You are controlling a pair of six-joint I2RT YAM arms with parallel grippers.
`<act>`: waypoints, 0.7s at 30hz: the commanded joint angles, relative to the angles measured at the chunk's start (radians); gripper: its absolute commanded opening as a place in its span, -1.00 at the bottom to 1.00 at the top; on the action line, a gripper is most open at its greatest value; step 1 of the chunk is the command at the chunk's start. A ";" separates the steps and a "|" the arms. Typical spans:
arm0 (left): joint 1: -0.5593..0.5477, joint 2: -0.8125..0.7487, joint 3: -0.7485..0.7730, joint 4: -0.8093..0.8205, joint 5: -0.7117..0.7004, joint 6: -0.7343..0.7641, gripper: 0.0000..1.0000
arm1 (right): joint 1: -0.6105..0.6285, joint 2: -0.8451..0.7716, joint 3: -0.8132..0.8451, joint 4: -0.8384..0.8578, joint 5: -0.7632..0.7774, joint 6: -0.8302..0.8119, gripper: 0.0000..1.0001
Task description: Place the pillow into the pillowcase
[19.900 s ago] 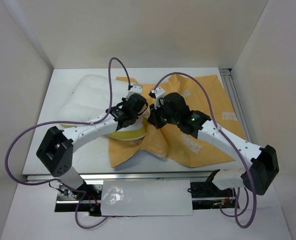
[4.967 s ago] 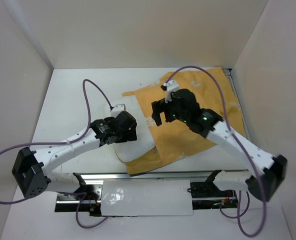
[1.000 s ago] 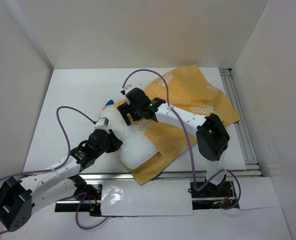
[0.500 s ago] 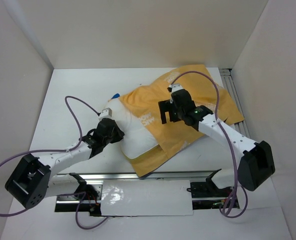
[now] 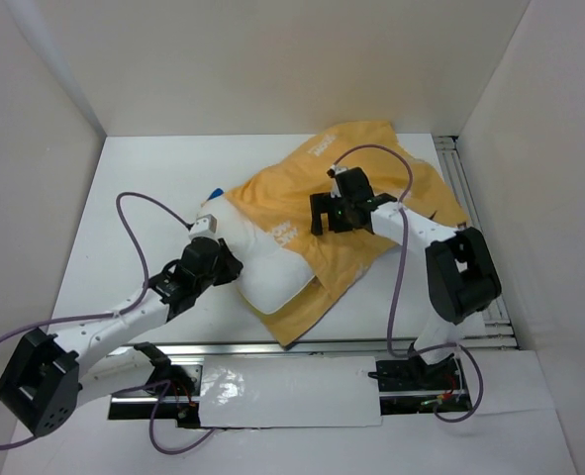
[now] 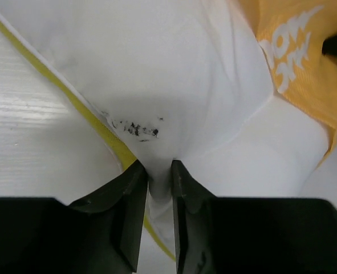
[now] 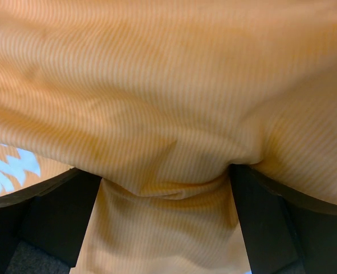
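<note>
The white pillow [image 5: 272, 279] lies at the table's front middle, its far right part tucked under the mustard-orange pillowcase [image 5: 282, 193]. My left gripper [image 5: 231, 267] is at the pillow's left end. In the left wrist view it [image 6: 159, 177] is slightly open around a pinch of the pillow's white cloth [image 6: 174, 80] beside its yellow edge [image 6: 94, 123], with the pillowcase [image 6: 296, 63] at the upper right. My right gripper [image 5: 330, 216] rests on top of the pillowcase, jaws wide open. In the right wrist view orange pillowcase cloth [image 7: 168, 85] bulges between the spread fingers of that gripper [image 7: 162, 194].
A metal rail [image 5: 467, 198] runs along the table's right edge, close to the pillowcase's far corner. White walls enclose the table on three sides. The right arm's elbow [image 5: 460, 272] is folded near the front right. A small blue bit [image 5: 213, 193] shows at the pillowcase's left edge.
Over the last second the right gripper moved from the pillowcase's mouth rightward onto its middle, and the arm folded back. The pillowcase slid further over the pillow. The left gripper stayed on the pillow's end.
</note>
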 commanded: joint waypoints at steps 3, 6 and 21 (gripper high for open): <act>-0.016 -0.106 0.012 -0.139 -0.073 0.072 -0.01 | 0.002 0.098 0.158 0.143 -0.055 0.010 1.00; -0.016 -0.182 0.040 -0.239 -0.073 0.109 0.37 | 0.002 0.014 0.140 0.143 -0.004 0.001 1.00; -0.526 0.163 0.291 -0.386 -0.326 0.332 1.00 | 0.002 -0.464 -0.237 -0.047 0.140 0.097 1.00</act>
